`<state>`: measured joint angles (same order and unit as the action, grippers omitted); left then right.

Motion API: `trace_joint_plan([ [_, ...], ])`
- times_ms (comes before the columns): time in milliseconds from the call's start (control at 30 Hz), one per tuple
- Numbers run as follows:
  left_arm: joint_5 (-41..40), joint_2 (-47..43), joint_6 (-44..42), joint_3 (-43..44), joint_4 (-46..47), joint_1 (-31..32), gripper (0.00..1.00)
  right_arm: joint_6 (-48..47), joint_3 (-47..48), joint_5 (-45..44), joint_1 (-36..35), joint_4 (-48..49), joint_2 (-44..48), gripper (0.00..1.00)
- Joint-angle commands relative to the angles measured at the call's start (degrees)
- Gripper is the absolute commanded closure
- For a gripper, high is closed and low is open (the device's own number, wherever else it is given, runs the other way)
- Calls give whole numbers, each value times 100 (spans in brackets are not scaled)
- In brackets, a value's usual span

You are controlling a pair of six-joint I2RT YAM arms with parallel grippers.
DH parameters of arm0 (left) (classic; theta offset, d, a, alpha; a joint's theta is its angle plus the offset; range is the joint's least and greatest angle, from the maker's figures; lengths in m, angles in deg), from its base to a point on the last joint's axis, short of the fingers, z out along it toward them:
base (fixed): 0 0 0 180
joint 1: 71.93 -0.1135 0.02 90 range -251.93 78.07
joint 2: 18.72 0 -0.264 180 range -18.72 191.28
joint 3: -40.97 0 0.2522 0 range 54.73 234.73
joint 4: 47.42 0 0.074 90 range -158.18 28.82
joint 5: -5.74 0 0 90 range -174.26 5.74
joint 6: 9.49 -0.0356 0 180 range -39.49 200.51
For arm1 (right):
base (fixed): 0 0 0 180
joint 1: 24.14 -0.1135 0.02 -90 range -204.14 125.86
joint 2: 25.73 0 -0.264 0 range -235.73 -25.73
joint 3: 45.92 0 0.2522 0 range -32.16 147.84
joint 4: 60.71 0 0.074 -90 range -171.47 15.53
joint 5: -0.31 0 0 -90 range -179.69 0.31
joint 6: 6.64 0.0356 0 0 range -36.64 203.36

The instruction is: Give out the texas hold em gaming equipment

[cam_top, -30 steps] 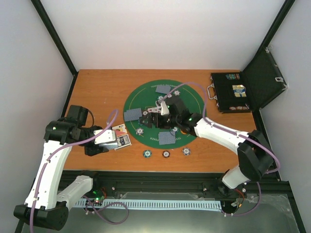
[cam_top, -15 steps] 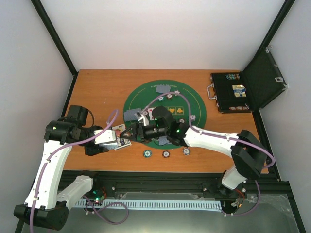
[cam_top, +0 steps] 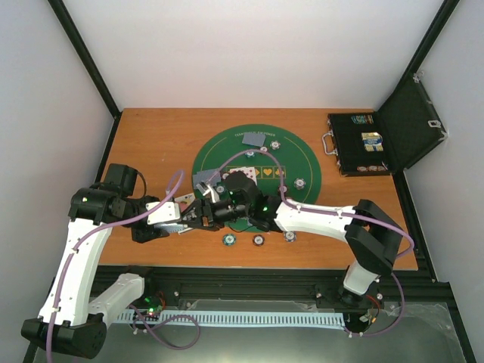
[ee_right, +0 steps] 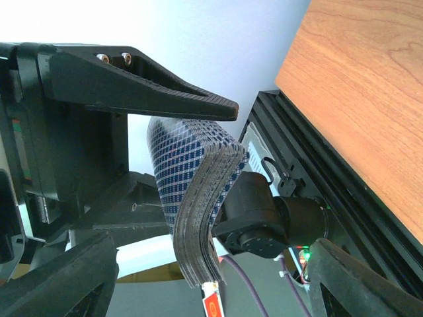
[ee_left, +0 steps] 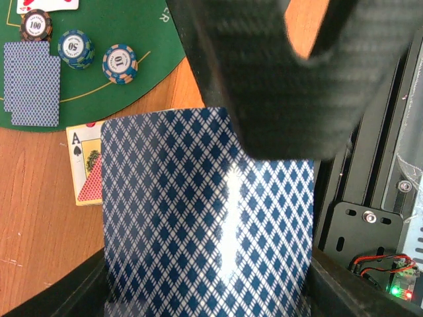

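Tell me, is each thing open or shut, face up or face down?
Black hinged case: open, lid raised.
Left gripper: shut on the blue diamond-backed card deck.
Card deck: bent, back showing.
Right gripper: open, at the deck.
Ace of spades card: face up on the wooden table.
Blue-backed cards on the round green felt mat: face down.
Stripe-edged round poker chips: lying flat.

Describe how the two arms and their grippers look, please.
Both the left arm and the right arm have white links with black joints, each with a small green light and a loose purple cable. The left gripper and the right gripper have black fingers; one shows a woven carbon pattern.
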<state>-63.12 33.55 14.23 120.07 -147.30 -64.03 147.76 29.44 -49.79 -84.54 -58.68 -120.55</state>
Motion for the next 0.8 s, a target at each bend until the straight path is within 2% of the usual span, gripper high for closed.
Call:
trace_joint_plan([
  [0, 95, -26, -43, 128, 43, 3, 95, 251, 231, 126, -157, 462, -201, 22],
  [200, 133, 15, -30, 122, 69, 1, 95, 540, 617, 213, -286, 930, -686, 25],
  [467, 109, 16, -55, 131, 81, 7, 95, 617, 751, 316, -266, 891, -1081, 31],
  [667, 168, 36, -50, 166, 76, 5, 95, 721, 453, 286, -113, 895, -1157, 44],
  [767, 169, 38, -43, 209, 52, 8, 95, 724, 278, 250, -16, 854, -1090, 47],
])
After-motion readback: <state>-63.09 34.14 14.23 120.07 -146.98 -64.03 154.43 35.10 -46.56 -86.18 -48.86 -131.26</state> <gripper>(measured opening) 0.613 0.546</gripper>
